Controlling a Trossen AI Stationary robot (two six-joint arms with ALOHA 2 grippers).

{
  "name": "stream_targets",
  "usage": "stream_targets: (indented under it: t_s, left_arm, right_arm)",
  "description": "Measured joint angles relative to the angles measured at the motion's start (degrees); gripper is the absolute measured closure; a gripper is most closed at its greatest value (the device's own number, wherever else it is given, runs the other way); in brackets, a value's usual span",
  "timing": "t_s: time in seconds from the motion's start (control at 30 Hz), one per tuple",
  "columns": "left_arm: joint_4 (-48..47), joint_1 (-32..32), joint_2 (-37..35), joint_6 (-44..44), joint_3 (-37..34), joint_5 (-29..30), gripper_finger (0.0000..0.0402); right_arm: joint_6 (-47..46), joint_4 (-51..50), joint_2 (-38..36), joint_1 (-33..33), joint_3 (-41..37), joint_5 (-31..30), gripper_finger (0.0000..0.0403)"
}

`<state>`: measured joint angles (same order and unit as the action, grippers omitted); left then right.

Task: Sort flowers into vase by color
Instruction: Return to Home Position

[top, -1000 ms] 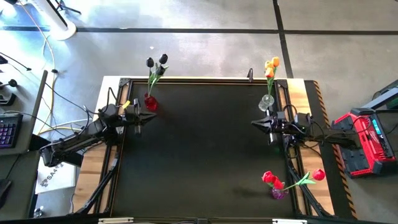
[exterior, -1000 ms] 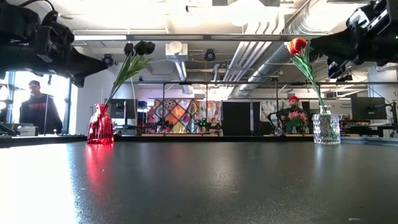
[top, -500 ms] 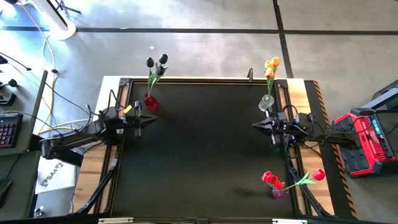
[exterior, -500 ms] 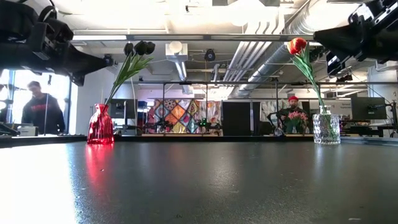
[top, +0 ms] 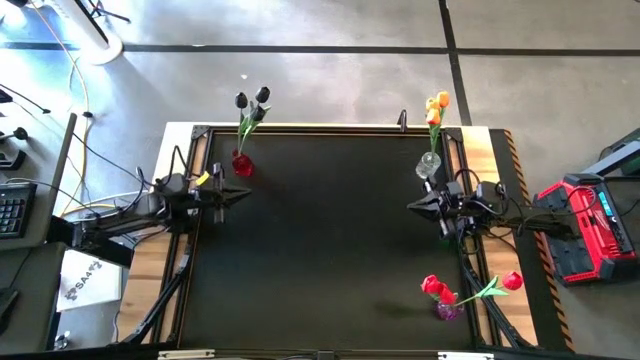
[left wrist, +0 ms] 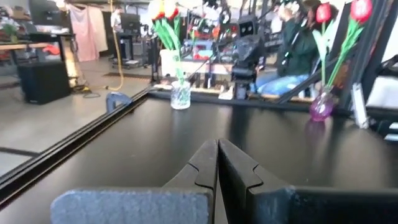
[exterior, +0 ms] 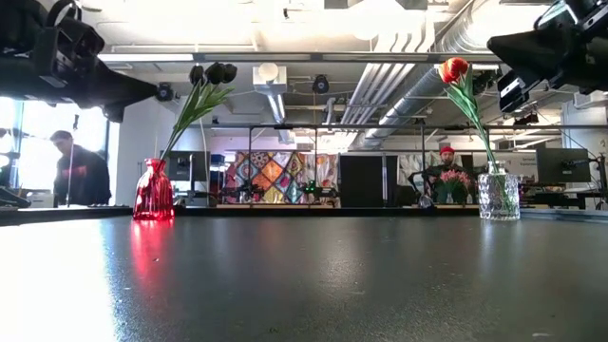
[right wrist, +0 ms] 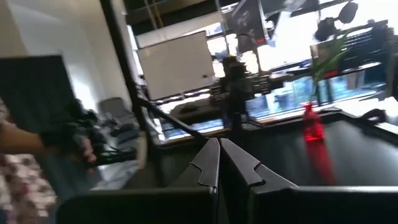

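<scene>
Black tulips [top: 250,98] stand in a red vase [top: 242,165] at the far left corner, and the low view shows that red vase [exterior: 152,190] too. Orange tulips [top: 437,103] stand in a clear vase [top: 430,165] at the far right. Red tulips [top: 432,287] lean out of a purple vase [top: 447,310] at the near right. My left gripper [top: 245,195] hovers shut and empty just near of the red vase. My right gripper [top: 410,205] hovers shut and empty just near of the clear vase. Both wrist views show the fingertips closed: left gripper [left wrist: 217,146], right gripper [right wrist: 219,144].
The black tabletop [top: 330,240] lies bare between the two arms. Wooden side strips and a frame rail [top: 195,250] border the table. A red case [top: 590,225] sits beyond the right edge. People show in the room behind, one of them a person [exterior: 81,171] at the left.
Both grippers have drifted slightly toward the table's near edge and drawn back a little toward their own sides, staying shut. The vases and flowers have not moved. The person behind the table has walked to the right.
</scene>
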<state>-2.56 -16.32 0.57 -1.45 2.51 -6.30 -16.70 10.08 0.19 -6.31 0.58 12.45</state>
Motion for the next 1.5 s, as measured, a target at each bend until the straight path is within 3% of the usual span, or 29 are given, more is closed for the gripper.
stream_targets:
  t_s: [0.27, 0.57, 1.2, 1.5]
  left_arm:
    - [-3.06, 0.0, -0.37, 0.37, 0.85, 0.87, 0.0401]
    - [4.21, 0.0, -0.32, 1.6, -1.78, 0.9, 0.0401]
    - [4.21, -0.44, 1.51, -0.24, -1.78, 0.7, 0.0401]
    - [4.13, 2.85, 4.83, -2.93, -1.78, 1.89, 0.0401]
  right_arm:
    - [5.13, -1.33, 0.0, -0.02, 0.0, -5.02, 0.0403]
    - [6.59, -5.28, 0.0, -0.02, 0.0, -8.29, 0.0403]
    - [9.26, -8.78, 0.07, -0.02, 0.0, -7.68, 0.0403]
    - [10.75, -8.78, 0.09, -0.02, 0.0, -7.57, 0.0403]
